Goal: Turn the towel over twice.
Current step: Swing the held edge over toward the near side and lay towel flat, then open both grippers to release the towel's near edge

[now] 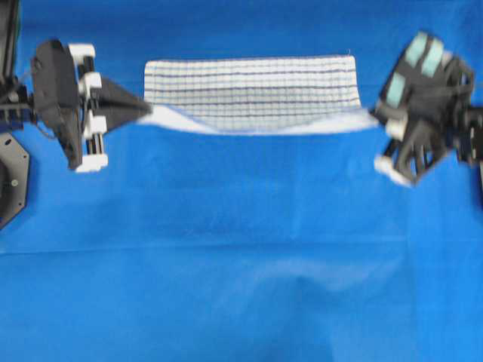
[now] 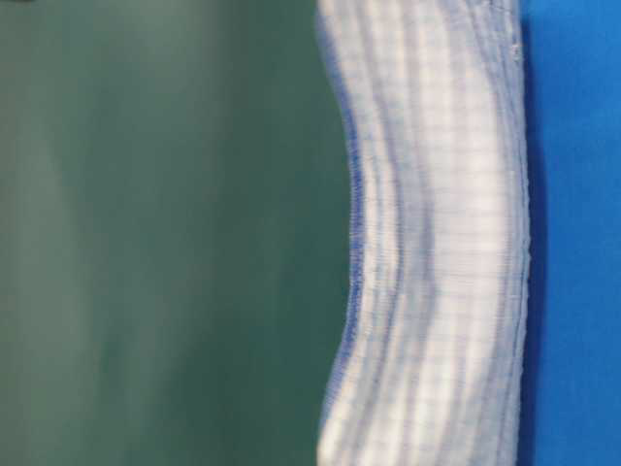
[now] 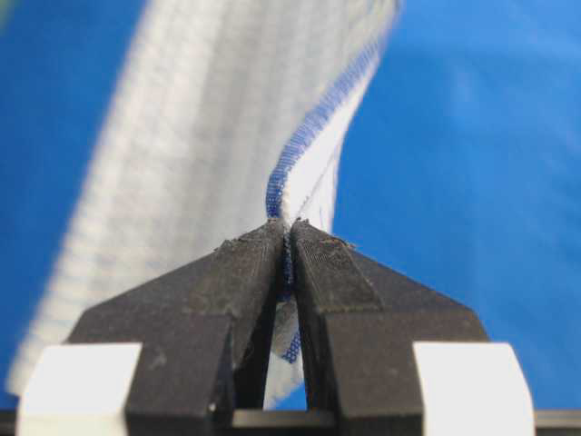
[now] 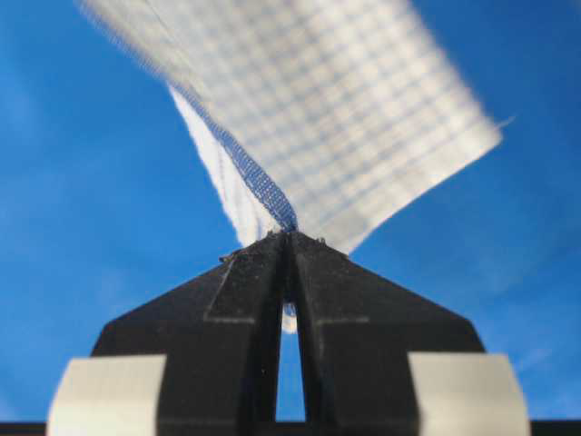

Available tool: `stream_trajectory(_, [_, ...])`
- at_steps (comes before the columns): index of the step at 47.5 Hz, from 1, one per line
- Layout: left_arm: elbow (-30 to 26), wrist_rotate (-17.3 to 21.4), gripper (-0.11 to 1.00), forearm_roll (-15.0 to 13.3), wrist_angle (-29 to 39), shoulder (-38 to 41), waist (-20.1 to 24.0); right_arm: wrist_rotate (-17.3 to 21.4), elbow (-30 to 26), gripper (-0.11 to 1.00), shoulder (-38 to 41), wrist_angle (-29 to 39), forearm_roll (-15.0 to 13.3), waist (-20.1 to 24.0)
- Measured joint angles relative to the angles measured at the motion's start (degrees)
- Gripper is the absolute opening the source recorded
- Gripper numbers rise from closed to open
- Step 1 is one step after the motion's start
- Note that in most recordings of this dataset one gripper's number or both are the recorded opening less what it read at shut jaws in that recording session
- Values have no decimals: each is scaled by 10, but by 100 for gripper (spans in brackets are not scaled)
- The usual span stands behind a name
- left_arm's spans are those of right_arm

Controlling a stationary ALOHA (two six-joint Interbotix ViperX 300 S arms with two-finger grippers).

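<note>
Above the blue sheet, both grippers apparently pinch the towel.

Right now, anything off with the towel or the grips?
Nothing damaged or dropped. The white woven towel with thin blue stripes hangs between the left gripper and the right gripper, each shut on a corner. Its held edge sags in the middle, as slack cloth would. The plain blue sheet beneath shows only soft creases.
</note>
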Motion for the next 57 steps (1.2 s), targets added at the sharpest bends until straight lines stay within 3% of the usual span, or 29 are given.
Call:
stream_trajectory(16, [17, -11, 3, -1, -1, 71, -134, 174, 49, 5, 64, -76, 10, 101])
stream_trajectory(23, [12, -41, 3, -2, -2, 117, -174, 221, 54, 5, 105, -114, 10, 125])
stream_trajectory(30, [4, -53, 3, -2, -2, 147, -189, 236, 52, 5, 137, -131, 10, 131])
stream_trajectory(57, [1, -53, 3, -1, 34, 164, -200, 237, 26, 5, 195, -172, 10, 132])
